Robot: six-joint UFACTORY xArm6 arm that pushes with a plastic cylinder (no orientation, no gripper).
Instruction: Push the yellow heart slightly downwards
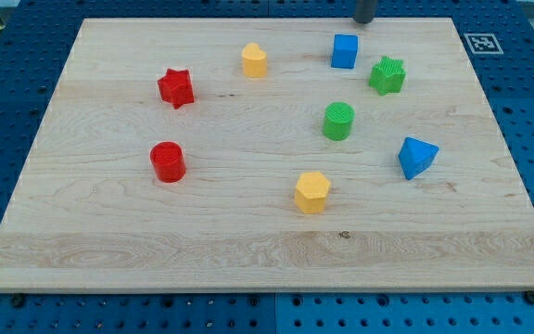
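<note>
Yellow heart (254, 60) sits well left of my tip (364, 19) (maybe touching the board's top edge); blue cube (344, 51) is just below it.

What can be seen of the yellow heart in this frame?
The yellow heart is a small, solid yellow block that looks like ribbed plastic. It stands flat on the wooden board, near the view's top and left of centre. Nothing touches it: the red star lies apart to its left, the blue cube to its right. My tip is right of centre, at the board's top edge.
</note>
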